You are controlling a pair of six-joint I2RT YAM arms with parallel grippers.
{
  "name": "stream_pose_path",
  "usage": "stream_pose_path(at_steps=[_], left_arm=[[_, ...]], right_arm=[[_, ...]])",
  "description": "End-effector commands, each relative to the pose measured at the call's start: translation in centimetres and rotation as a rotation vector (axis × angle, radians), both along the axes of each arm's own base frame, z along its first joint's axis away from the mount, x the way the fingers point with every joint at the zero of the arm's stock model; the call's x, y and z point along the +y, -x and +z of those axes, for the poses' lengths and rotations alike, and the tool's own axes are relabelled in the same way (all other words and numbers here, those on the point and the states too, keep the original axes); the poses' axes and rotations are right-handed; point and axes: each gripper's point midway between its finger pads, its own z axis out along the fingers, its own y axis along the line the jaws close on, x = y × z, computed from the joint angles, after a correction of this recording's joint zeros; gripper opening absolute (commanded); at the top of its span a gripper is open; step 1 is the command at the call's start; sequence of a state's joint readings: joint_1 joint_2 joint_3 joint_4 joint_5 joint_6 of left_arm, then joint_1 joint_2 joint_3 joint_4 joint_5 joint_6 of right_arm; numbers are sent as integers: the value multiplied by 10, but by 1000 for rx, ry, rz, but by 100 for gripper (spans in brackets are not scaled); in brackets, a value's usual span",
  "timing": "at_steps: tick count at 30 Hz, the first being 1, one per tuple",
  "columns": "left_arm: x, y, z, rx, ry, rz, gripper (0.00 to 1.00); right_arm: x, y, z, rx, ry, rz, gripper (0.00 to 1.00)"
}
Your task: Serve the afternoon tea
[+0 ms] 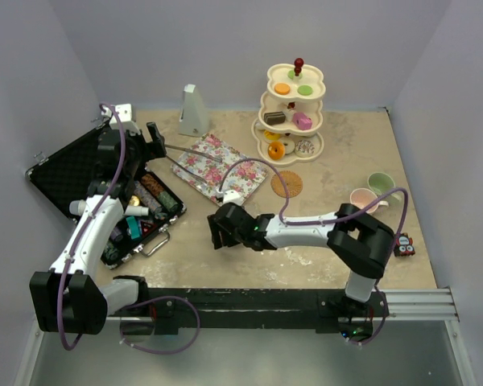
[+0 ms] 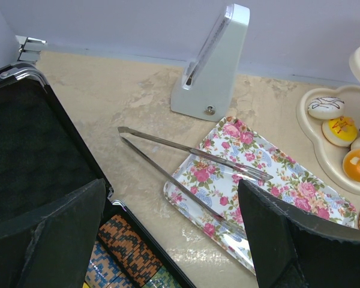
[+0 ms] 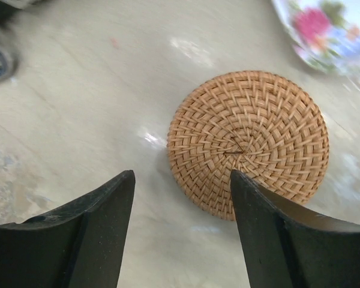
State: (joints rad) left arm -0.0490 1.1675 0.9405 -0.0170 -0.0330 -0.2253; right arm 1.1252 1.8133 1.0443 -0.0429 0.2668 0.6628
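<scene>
Main risk: the coaster (image 3: 249, 144) is thin and lies flat on the tabletop (image 3: 78, 108), so there's no raised edge to pinch. If the right claw (image 3: 181, 180) closes at this height, I'd expect the fingers to skate over the weave or shove it toward the floral tray (image 3: 324, 30). Go lower and the tips jam into the tabletop. It probably needs one tip under the rim.

Right claw: wide open, empty. The coaster sits just ahead of it, off-centre. The finger (image 3: 288, 240) at the right of the wrist view overlaps the near rim, and the other finger is over bare tabletop. Closing from here looks lopsided.

The top view shows a coaster by the tray corner, well apart from the claw. Can't tell if it's the same one.

Left claw (image 2: 171, 198): wide open, empty, above the tongs (image 2: 186, 162), next to the black case (image 2: 30, 156).

Pink mug (image 1: 362, 198) and green mug (image 1: 380, 183): no coaster visible under either.
</scene>
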Motion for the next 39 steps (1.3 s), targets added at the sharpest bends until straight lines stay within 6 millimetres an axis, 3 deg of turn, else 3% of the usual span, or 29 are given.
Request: stream_pose_path(at_steps=[1,6,10,20,24,27,29,34,39], left_arm=[[-5,-2,34,-92,12,-13,96],[-6,-1,36,-96,15,-18,96],[-6,-1,37,-99,15,-18,96],[-4,1,40,-107,11,-9,96],[-4,2,43,-115,11,-8,96],[-4,2,42,-113,12,-7,96],[-4,2,43,-116,13,-10,96],[-4,2,43,-116,14,-10,96],[-4,0,39,-106,14,-10,96]], right_arm=[[-79,7,-21,158,123,-176,71],[-130,-19,-1,175,27,-321,75],[-166,-44,6,149,49,-420,83],[-234,-88,7,119,74,-562,88],[-227,-97,32,55,47,-542,82],[-206,-87,58,-7,34,-524,81],[-190,-76,63,-14,35,-513,81],[-173,-55,29,30,143,-490,80],[-152,-52,9,51,164,-444,79]])
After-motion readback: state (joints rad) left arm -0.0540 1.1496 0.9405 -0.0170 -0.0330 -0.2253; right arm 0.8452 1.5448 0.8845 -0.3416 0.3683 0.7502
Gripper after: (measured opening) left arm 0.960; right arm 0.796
